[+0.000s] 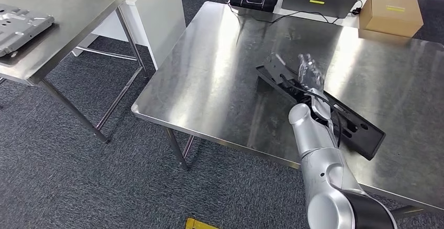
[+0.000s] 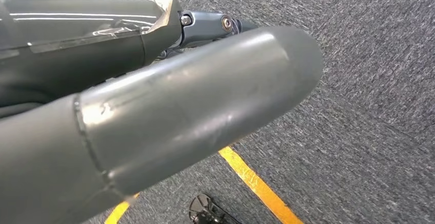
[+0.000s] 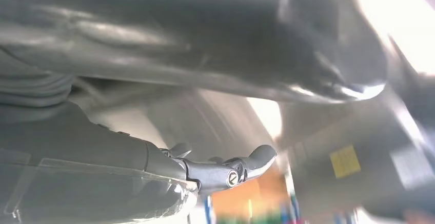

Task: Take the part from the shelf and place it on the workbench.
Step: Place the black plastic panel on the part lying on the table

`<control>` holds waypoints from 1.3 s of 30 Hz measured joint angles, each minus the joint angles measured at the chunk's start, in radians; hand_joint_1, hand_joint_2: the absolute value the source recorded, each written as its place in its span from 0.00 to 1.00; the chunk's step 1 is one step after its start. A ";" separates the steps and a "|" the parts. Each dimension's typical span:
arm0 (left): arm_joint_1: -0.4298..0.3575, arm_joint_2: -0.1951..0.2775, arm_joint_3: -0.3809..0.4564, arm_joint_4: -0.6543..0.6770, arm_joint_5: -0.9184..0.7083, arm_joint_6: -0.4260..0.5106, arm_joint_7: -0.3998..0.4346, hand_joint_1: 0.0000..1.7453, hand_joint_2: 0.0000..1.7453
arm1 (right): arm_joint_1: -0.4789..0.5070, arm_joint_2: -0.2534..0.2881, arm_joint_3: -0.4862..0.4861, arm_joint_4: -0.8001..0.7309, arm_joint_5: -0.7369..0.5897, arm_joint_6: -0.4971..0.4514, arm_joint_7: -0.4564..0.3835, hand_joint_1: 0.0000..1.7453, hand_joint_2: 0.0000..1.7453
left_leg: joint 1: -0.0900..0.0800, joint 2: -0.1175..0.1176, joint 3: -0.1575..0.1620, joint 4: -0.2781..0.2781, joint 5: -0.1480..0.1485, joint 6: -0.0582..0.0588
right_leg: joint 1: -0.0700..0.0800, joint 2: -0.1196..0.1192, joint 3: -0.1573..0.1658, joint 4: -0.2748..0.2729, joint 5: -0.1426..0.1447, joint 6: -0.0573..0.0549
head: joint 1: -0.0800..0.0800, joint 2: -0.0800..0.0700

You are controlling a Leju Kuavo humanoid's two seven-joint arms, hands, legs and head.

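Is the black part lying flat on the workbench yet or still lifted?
Flat: the black part lies along the steel workbench, with the right hand blurred over it.

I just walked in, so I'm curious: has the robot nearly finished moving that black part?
Nearly. The black part already lies on the steel workbench, off the shelf. The right hand, blurred, is over it; whether it grips is unclear. Left to do: letting go and pulling the arm back.
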 joint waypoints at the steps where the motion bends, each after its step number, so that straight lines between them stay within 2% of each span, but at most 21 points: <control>1: 0.000 -0.001 0.000 0.000 -0.001 -0.001 -0.005 0.00 0.00 | 0.029 0.006 0.002 -0.072 -0.039 -0.063 -0.028 0.00 0.00 | 0.000 -0.001 0.000 0.000 0.000 0.000 | 0.000 -0.001 0.000 0.000 0.000 0.000 | 0.000 0.000; 4: 0.003 -0.003 0.000 0.000 -0.003 -0.007 -0.019 0.00 0.00 | 0.152 0.019 0.019 -0.362 -0.203 -0.222 -0.136 0.00 0.00 | 0.000 -0.004 -0.001 0.000 0.000 0.000 | 0.000 -0.003 0.000 0.000 -0.001 0.000 | 0.000 0.000; 8: 0.004 -0.004 -0.001 0.000 -0.003 -0.009 -0.031 0.00 0.00 | 0.301 0.023 0.059 -0.654 -0.342 -0.311 -0.246 0.00 0.00 | 0.000 0.002 0.000 -0.001 -0.004 0.000 | 0.000 0.002 0.001 -0.001 -0.002 0.001 | 0.000 0.000; 11: 0.004 -0.004 -0.001 0.000 0.004 -0.010 -0.039 0.00 0.00 | 0.456 0.022 0.127 -0.852 -0.446 -0.369 -0.349 0.00 0.00 | 0.000 0.001 0.002 -0.001 -0.005 0.000 | 0.000 0.001 0.003 -0.002 -0.004 0.002 | 0.000 0.000; 15: 0.005 -0.005 0.009 0.000 0.051 -0.027 -0.044 0.00 0.00 | 0.671 0.014 0.246 -1.052 -0.611 -0.354 -0.452 0.00 0.00 | 0.000 0.002 0.002 -0.001 -0.008 0.000 | 0.000 0.002 0.003 -0.002 -0.005 0.001 | 0.000 0.000; 19: 0.004 -0.006 0.023 0.000 0.068 -0.034 -0.045 0.00 0.00 | 0.771 0.004 0.319 -1.149 -0.665 -0.327 -0.481 0.00 0.00 | 0.000 0.002 0.003 -0.001 -0.009 -0.001 | 0.000 0.003 0.003 -0.002 -0.005 0.000 | 0.000 0.000; 23: 0.004 -0.006 0.036 0.000 0.092 -0.041 -0.028 0.00 0.00 | 0.824 -0.001 0.350 -1.190 -0.749 -0.242 -0.513 0.00 0.00 | -0.004 0.002 0.004 0.006 -0.009 0.014 | -0.006 0.003 0.009 -0.007 0.000 0.007 | 0.000 0.000; 25: 0.004 -0.010 0.049 0.000 0.111 -0.037 -0.018 0.00 0.00 | 0.859 -0.002 0.363 -1.204 -0.778 -0.207 -0.536 0.00 0.00 | 0.000 0.003 0.008 -0.003 0.003 0.021 | -0.004 0.002 0.010 -0.008 0.002 0.014 | -0.001 0.000; 27: 0.003 -0.016 0.065 0.001 0.135 -0.032 -0.014 0.00 0.00 | 0.893 -0.001 0.370 -1.214 -0.787 -0.190 -0.556 0.00 0.00 | 0.009 0.007 0.012 -0.019 0.017 0.029 | 0.000 -0.001 -0.008 0.029 -0.027 0.011 | 0.001 0.000; 29: 0.003 -0.023 0.083 0.001 0.158 -0.028 -0.014 0.00 0.00 | 0.928 -0.002 0.371 -1.219 -0.788 -0.171 -0.565 0.00 0.00 | 0.013 0.011 0.011 -0.025 0.024 0.032 | -0.002 -0.003 -0.055 0.148 -0.092 0.003 | 0.003 0.000; 30: 0.004 -0.025 0.092 0.001 0.169 -0.026 -0.014 0.00 0.00 | 0.944 -0.002 0.371 -1.219 -0.788 -0.156 -0.566 0.00 0.00 | 0.014 0.012 0.009 -0.025 0.025 0.031 | -0.003 -0.004 -0.081 0.218 -0.121 0.002 | 0.004 0.000; 31: 0.004 -0.029 0.101 0.002 0.180 -0.022 -0.014 0.00 0.00 | 0.958 -0.002 0.371 -1.218 -0.787 -0.141 -0.566 0.00 0.00 | 0.014 0.014 0.006 -0.024 0.026 0.029 | -0.005 -0.004 -0.097 0.268 -0.139 0.006 | 0.004 0.000; 32: 0.004 -0.033 0.111 0.002 0.190 -0.018 -0.014 0.00 0.00 | 0.968 -0.002 0.371 -1.218 -0.785 -0.124 -0.565 0.00 0.00 | 0.015 0.016 0.005 -0.024 0.027 0.028 | -0.008 -0.005 -0.093 0.280 -0.141 0.013 | 0.004 0.000; 33: 0.004 -0.036 0.119 0.002 0.198 -0.014 -0.014 0.00 0.00 | 0.976 -0.001 0.371 -1.217 -0.783 -0.111 -0.564 0.00 0.00 | 0.016 0.017 0.004 -0.023 0.028 0.025 | -0.011 -0.007 -0.068 0.250 -0.129 0.024 | 0.004 0.000; 35: 0.003 -0.043 0.134 0.003 0.208 -0.010 -0.014 0.00 0.00 | 0.983 0.001 0.371 -1.215 -0.782 -0.089 -0.560 0.00 0.00 | 0.019 0.018 0.002 -0.015 0.026 0.018 | -0.018 -0.011 0.025 0.101 -0.091 0.042 | 0.005 0.000; 36: 0.003 -0.045 0.139 0.003 0.210 -0.008 -0.014 0.00 0.00 | 0.985 0.003 0.370 -1.213 -0.784 -0.080 -0.557 0.00 0.00 | 0.019 0.017 -0.001 -0.011 0.024 0.012 | -0.018 -0.010 0.062 0.044 -0.075 0.044 | 0.004 0.000; 37: 0.002 -0.047 0.143 0.003 0.210 -0.005 -0.014 0.00 0.00 | 0.987 0.006 0.368 -1.211 -0.787 -0.070 -0.553 0.00 0.00 | 0.018 0.016 -0.003 -0.004 0.023 0.006 | -0.017 -0.010 0.084 0.006 -0.069 0.041 | 0.005 0.000; 39: 0.001 -0.051 0.145 0.004 0.202 0.005 -0.014 0.00 0.00 | 0.991 0.017 0.356 -1.204 -0.794 -0.056 -0.548 0.00 0.00 | 0.016 0.013 -0.010 0.004 0.023 -0.005 | -0.013 -0.006 0.087 0.001 -0.067 0.028 | 0.004 0.000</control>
